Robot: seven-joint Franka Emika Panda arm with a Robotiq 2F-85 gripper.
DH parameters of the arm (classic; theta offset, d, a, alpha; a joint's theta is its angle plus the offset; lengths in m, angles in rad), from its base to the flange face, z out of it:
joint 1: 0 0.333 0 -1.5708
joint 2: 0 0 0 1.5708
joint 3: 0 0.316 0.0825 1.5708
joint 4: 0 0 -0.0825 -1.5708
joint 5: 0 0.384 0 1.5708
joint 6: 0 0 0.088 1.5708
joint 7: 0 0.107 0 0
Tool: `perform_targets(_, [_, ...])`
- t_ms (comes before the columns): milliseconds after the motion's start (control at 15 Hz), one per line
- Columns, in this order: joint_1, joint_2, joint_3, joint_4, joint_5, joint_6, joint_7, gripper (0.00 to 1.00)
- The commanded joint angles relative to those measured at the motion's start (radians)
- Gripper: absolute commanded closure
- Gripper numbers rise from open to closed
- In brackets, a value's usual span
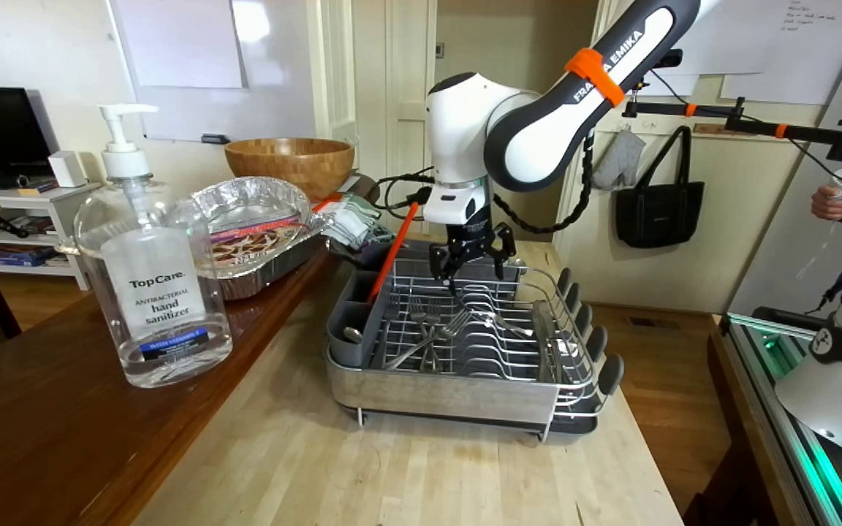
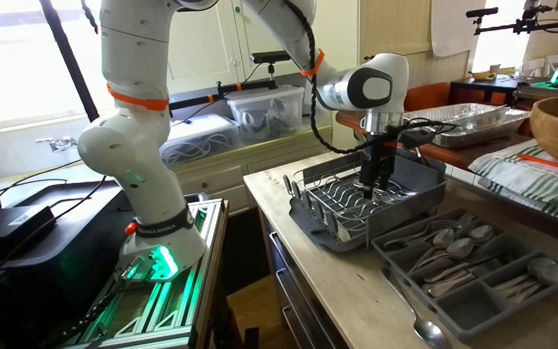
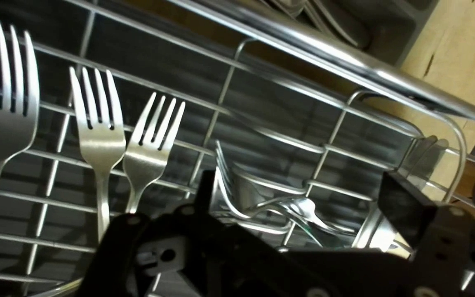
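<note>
In the wrist view we see a tilted fork [image 3: 242, 194] resting in the dish rack [image 1: 450, 394], probably propped on edge by the raised wires [image 1: 488, 349], while three other forks [image 3: 101, 146] lie flatter near it. Above it, our gripper [image 3: 303, 198] holds nothing, its fingers spread wide enough to straddle that fork.

Gripper [image 3: 299, 185] above forks [image 3: 102, 148] on rack [image 3: 384, 74]
</note>
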State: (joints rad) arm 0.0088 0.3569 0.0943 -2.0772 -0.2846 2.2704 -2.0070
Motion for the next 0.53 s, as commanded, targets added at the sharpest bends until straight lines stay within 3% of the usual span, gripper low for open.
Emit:
perform_targets(0, [0.014, 0.032, -0.008, 0.000, -0.042, 0.061, 0.014, 0.00])
perform_targets(267, [0.025, 0.055, -0.007, 0.012, -0.057, 0.087, 0.022, 0.02])
perform_targets(333, [0.027, 0.058, -0.007, 0.013, -0.060, 0.093, 0.025, 0.25])
perform_targets(467, [0.034, 0.062, -0.008, 0.016, -0.068, 0.097, 0.030, 0.29])
